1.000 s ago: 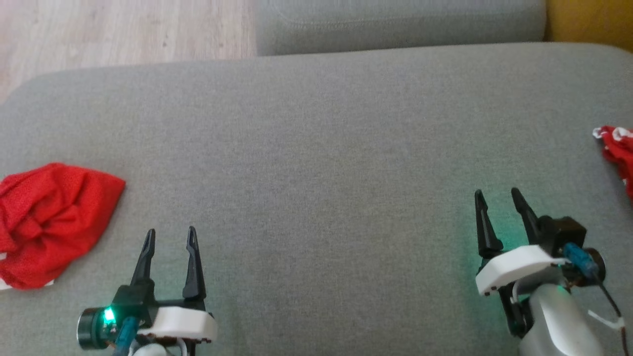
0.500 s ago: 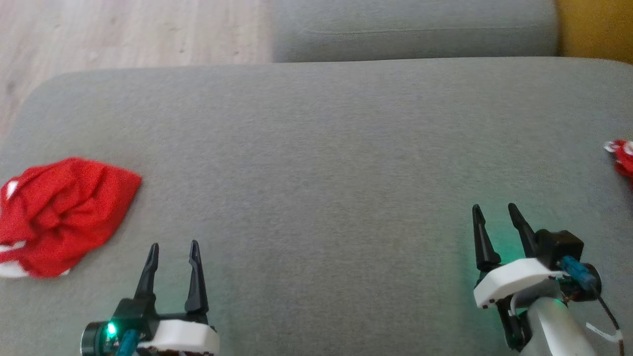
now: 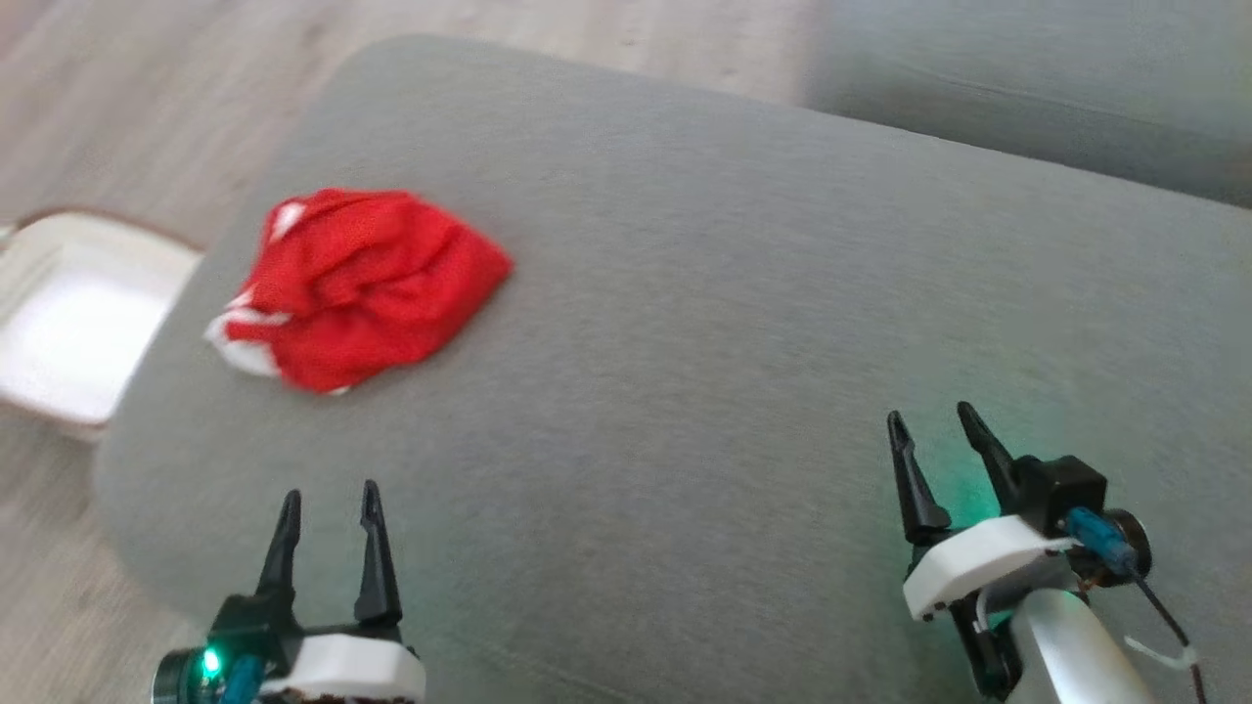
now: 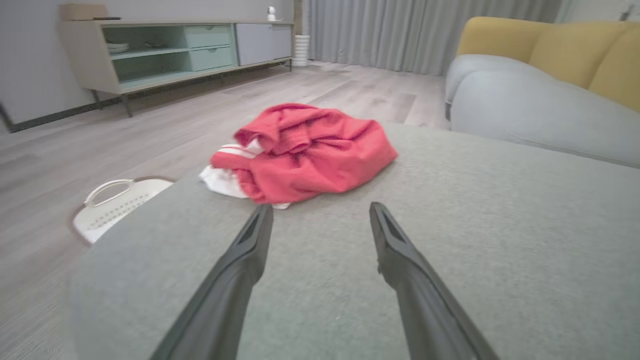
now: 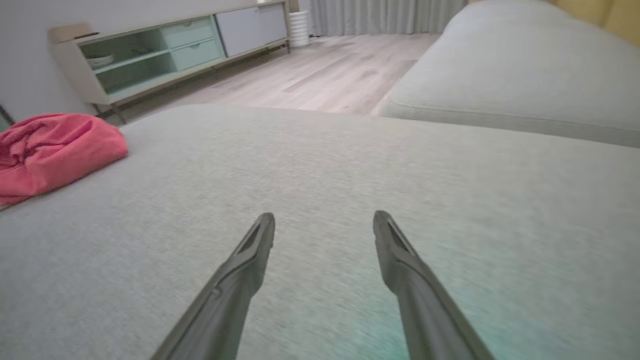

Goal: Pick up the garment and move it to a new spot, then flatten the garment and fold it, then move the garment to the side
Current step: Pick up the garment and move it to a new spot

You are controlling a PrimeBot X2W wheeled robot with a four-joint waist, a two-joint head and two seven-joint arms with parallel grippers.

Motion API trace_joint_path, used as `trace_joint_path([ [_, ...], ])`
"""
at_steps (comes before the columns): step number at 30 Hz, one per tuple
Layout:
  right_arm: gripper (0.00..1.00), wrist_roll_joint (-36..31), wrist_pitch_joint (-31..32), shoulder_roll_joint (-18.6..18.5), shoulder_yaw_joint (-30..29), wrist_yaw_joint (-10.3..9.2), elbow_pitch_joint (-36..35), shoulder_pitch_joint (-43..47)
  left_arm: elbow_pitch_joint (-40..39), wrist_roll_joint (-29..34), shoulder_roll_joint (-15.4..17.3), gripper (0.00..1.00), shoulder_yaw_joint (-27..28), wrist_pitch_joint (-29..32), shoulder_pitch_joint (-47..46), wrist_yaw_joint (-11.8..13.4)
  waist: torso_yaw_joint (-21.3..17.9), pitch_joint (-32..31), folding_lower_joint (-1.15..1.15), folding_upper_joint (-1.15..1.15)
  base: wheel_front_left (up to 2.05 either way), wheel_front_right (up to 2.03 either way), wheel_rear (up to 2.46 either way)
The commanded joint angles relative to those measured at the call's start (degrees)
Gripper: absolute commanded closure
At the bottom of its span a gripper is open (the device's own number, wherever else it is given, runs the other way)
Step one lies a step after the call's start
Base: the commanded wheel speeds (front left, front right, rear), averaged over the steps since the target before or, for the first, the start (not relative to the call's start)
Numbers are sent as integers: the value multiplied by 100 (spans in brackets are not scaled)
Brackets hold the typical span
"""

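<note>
Garment (image 3: 357,284) is seen bunched in a red heap on the grey sofa cushion (image 3: 685,293), straight ahead of the left hand (image 3: 330,491), apart from it with bare cushion between. From the right hand (image 3: 930,413) it lies well off to the left and further ahead. Both hands are held wide open and empty, low over the cushion. No print can be read on the heap. A white sleeve (image 4: 220,180) and a bit of striped trim are shown at the side nearest the left hand's left finger. A white basket (image 3: 78,323) is seen on the floor, past the cushion edge to the left of the left hand.

Handling, judged: thin, light, limp cloth, not fragile. It is expected to sag and unfurl when lifted, so one pinch will not carry it flat. The layers are stacked, so a deep bite may take several folds at once, and a low one may catch the cushion cover. A hold is best taken on the raised ridge on top of the heap, or on the sleeve edge nearest the left hand.
</note>
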Motion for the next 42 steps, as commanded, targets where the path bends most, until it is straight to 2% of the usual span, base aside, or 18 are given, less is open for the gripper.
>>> trace_joint_path([
  [1,0,16,-62,11,186,-5,-149,-204,-155,-33,18,0,230,-29,-36,5,621,61,0,0,0,0,0],
  [4,0,63,-62,11,298,-5,-118,-252,-155,-58,18,0,329,-29,20,3,789,80,0,0,0,0,0],
  [8,0,77,-62,11,414,-5,-112,-322,-152,-113,18,0,452,-29,-2,-11,806,167,0,0,0,0,0],
  [16,0,60,-62,-135,540,-5,-271,-519,-139,12,48,0,997,-29,-604,-258,507,609,0,0,0,0,0],
  [23,0,120,-62,-466,681,-5,-633,-730,-113,273,359,0,1468,-29,-1585,-610,180,1218,0,0,0,0,0],
  [31,0,101,-62,-861,897,-5,-1174,-920,813,428,798,0,1492,-29,-2760,-833,-130,1714,0,0,0,0,0],
  [34,0,121,-62,-992,917,-5,-1272,-964,1450,492,978,0,1491,-29,-3155,-833,-245,1846,0,0,0,0,0],
  [42,0,171,-59,-1124,941,-5,-1357,-1072,3341,318,1169,0,1631,-24,-3846,-742,-558,2103,0,0,0,0,0],
])
